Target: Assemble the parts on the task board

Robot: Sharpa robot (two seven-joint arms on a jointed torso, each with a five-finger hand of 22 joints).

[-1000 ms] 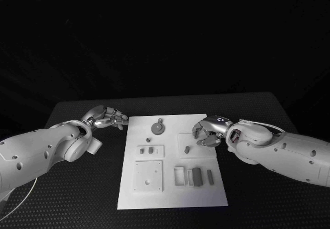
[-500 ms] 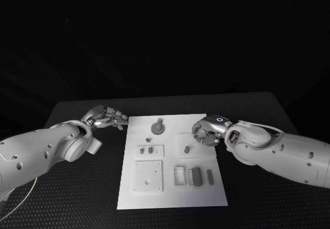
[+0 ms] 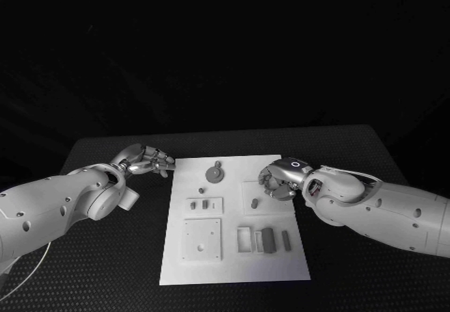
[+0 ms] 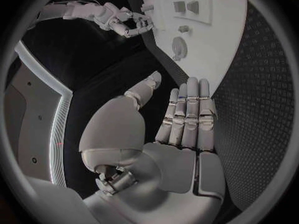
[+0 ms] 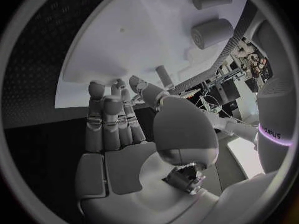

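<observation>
Task board: a white plate is laid flat in the middle of the black table, long side running away from the robot.
Parts: small grey pieces are spread over the board. A round disc-shaped part is seen near the far edge; two short pieces stand on a small oblong plate on the left side; one small piece lies on the right side; lying cylinders and open boxes are grouped in the near right area; a square panel with small holes sits at the near left.
Left hand: the left hand is held off the board's far left corner, over the table. Its fingers are extended side by side with the thumb apart, and nothing is gripped.
Right hand: the right hand is positioned above the board's right edge, close to the single small piece. Its fingers are slightly bent and apart, and nothing is held in them.
</observation>
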